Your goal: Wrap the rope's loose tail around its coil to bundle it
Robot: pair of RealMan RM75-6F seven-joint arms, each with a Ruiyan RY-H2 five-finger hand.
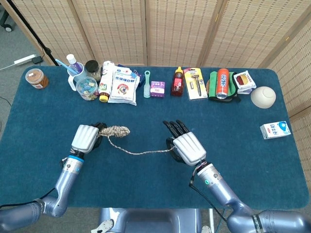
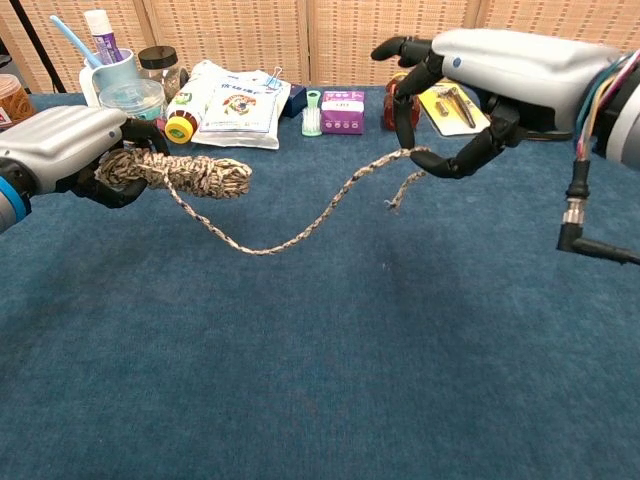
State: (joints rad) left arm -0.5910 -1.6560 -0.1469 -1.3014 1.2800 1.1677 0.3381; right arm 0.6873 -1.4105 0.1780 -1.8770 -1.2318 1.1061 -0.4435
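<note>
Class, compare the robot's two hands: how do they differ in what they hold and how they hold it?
The left hand wraps its fingers around the rope's thick coil; the right hand pinches only the thin loose tail near its frayed end. The left hand sits lower, the right higher. Both hold the same rope above the table.

Legible text check: I can make out Chinese characters on the white pouch at the table's far edge, but not well enough to transcribe. Print on the blue-and-white carton, the red can and the purple box is too small to read.
</note>
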